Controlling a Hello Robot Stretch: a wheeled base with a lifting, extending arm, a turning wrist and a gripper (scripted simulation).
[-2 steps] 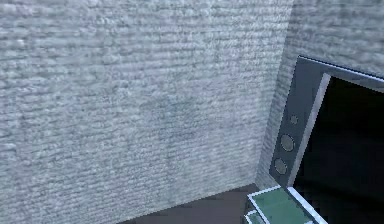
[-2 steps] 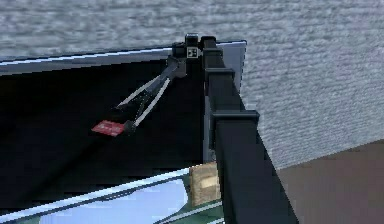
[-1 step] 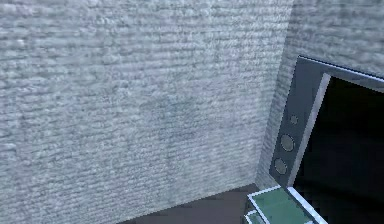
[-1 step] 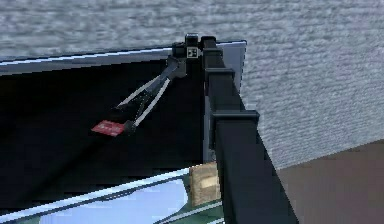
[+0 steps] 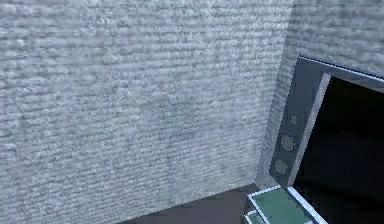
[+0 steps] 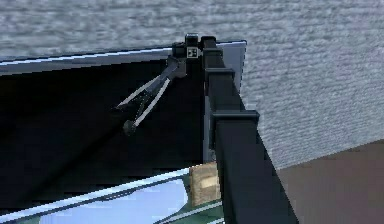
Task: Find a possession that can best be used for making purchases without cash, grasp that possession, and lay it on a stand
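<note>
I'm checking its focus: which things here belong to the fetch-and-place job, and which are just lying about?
Job: gripper, holding nothing; pale stand top.
Lying about: television; small tan block beside the arm; grey wall.

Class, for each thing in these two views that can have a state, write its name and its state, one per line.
Television: upright, screen dark.
Arm: stretched out toward the television.
Gripper: before the dark screen; holding nothing.
Tan block: lying on the pale surface below the screen.
</note>
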